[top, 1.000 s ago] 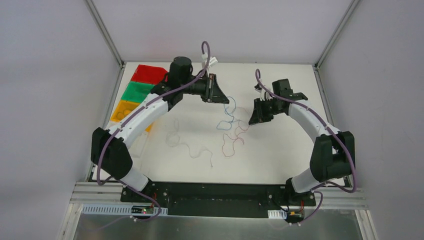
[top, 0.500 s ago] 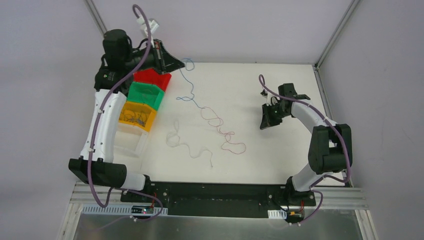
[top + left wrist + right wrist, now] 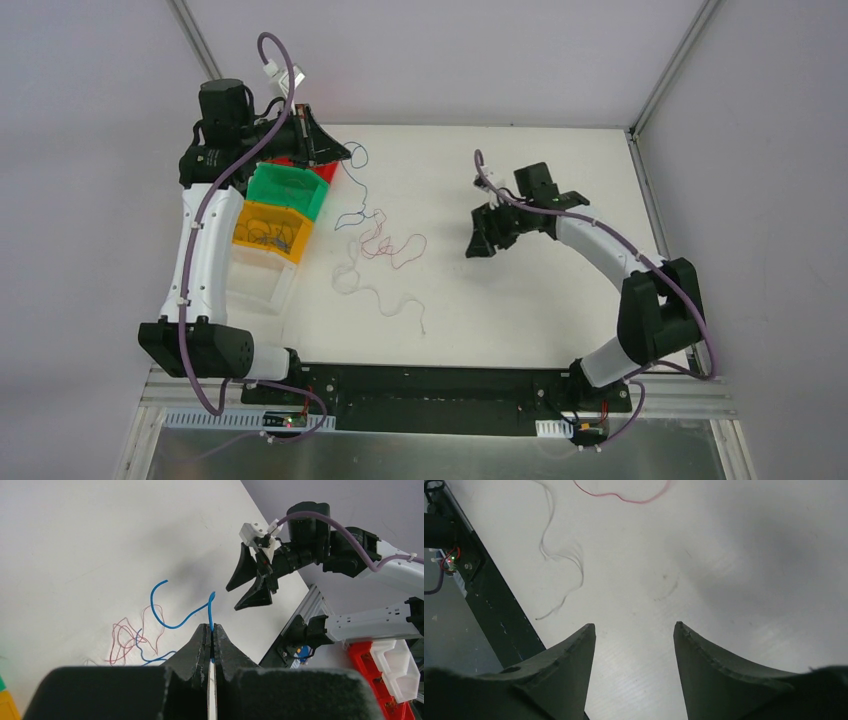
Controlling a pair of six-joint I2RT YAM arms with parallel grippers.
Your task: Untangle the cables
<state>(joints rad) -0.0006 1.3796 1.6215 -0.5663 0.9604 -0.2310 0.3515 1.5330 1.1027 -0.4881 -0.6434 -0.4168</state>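
Note:
My left gripper (image 3: 345, 155) hangs above the back-left bins, shut on one end of the blue cable (image 3: 357, 197). In the left wrist view the blue cable (image 3: 170, 625) rises from the table into the closed fingertips of that gripper (image 3: 211, 628). The blue strand's lower end runs into the loosely curled red cable (image 3: 395, 245), also seen in the left wrist view (image 3: 122, 640). A grey cable (image 3: 385, 300) lies apart, nearer the front. My right gripper (image 3: 478, 240) hovers right of the red cable, open and empty (image 3: 634, 626). Beyond it lie the red cable (image 3: 624, 497) and the grey cable (image 3: 569, 560).
A red bin (image 3: 325, 168), a green bin (image 3: 285, 190) and a yellow bin (image 3: 270, 225) holding thin wires line the left edge. A clear tray (image 3: 262, 285) sits in front of them. The black base rail (image 3: 430, 385) runs along the near edge.
My left gripper swung from mid-table to the back left, dragging the blue and red cables leftward; the red one now lies bunched. My right gripper opened and moved left.

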